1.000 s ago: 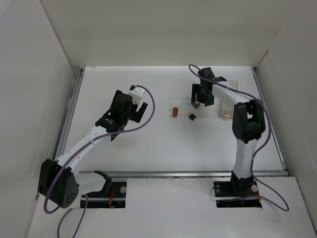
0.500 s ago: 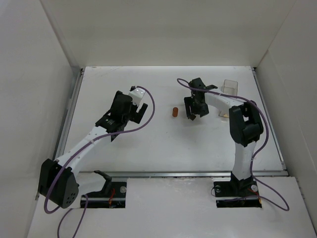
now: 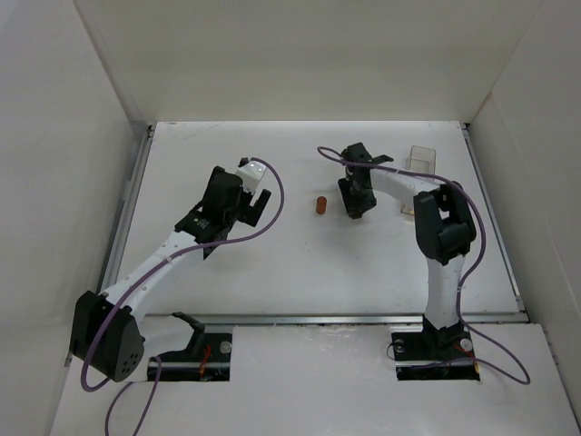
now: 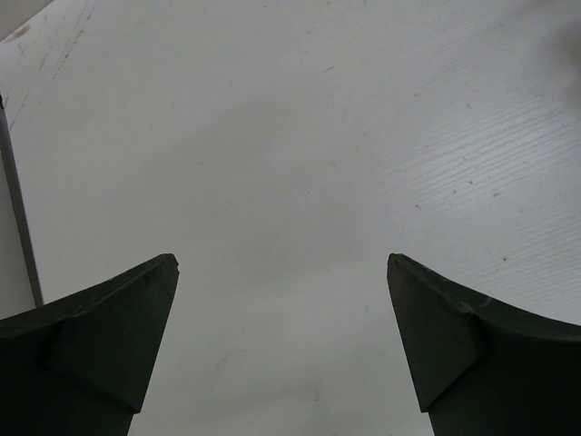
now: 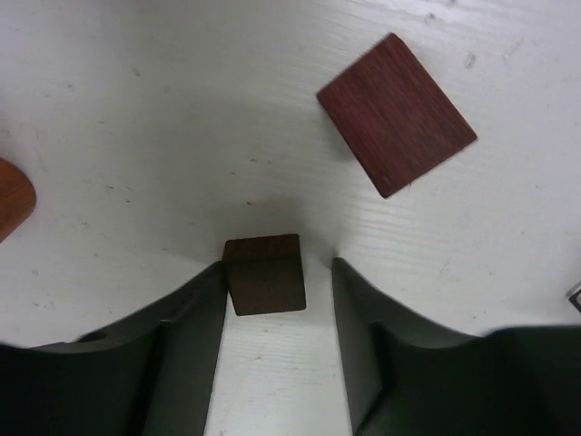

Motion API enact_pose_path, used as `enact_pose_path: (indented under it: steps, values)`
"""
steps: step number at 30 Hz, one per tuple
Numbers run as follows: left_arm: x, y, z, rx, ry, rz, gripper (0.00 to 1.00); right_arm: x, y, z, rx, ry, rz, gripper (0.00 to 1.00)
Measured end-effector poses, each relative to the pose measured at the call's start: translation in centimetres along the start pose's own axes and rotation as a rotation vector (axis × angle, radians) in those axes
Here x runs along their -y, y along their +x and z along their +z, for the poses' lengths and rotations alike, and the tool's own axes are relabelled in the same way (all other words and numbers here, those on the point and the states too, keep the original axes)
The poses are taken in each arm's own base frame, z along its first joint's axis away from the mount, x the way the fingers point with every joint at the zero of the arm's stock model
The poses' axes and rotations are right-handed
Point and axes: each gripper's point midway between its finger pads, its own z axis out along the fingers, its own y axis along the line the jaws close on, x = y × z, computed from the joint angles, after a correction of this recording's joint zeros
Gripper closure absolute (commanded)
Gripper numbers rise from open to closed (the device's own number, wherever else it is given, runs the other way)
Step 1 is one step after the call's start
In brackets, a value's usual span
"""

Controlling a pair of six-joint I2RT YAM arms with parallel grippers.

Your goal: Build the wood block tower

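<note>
Top external: white-walled table (image 3: 300, 263), left gripper (image 4: 281, 263) spread, right gripper (image 5: 277, 265) loose around dark cube (image 5: 265, 274).

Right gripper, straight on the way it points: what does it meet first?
The dark cube, already between its fingers; the red-brown block lies beyond, off to one side, probably missed.

The cube-like block (image 5: 265, 272) is set on the table (image 5: 136, 109) between the fingers of the right gripper (image 5: 277, 265). In the wrist view it is pressed against the left-hand finger and parted from the other by a gap. A flat block (image 5: 397, 113) is laid beyond the fingertips, off to the right, apart from the cube-like block. The short cylinder (image 5: 13, 198) is placed to the gripper's left, and the container (image 3: 419, 160) well off to its right. The left gripper (image 4: 281, 263) is held over the table, well apart on the cylinder's far side.
</note>
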Motion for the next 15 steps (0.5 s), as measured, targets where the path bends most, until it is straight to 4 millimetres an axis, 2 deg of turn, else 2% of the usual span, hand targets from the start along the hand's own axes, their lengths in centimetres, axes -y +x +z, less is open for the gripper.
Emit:
enact_pose_path:
  steps: [2, 3, 6, 12, 15]
  values:
    - [0.0, 0.0, 0.0, 0.000, 0.000, 0.003, 0.00, -0.2, -0.3, 0.1, 0.004, -0.005, -0.012, 0.63]
    - [0.0, 0.0, 0.0, 0.000, 0.000, 0.004, 0.00, -0.3, -0.3, 0.1, 0.007, -0.006, -0.019, 0.78]
    - [0.0, 0.0, 0.0, 0.000, 0.000, 0.004, 0.00, -0.4, -0.5, 0.1, 0.015, -0.010, -0.022, 1.00]
    - [0.0, 0.0, 0.0, 0.000, 0.000, 0.005, 0.00, -0.3, -0.8, -0.6, 0.024, 0.008, 0.053, 1.00]
    - [0.0, 0.0, 0.0, 0.000, 0.000, 0.006, 0.00, -0.8, -2.9, -3.0, 0.084, -0.002, 0.142, 1.00]
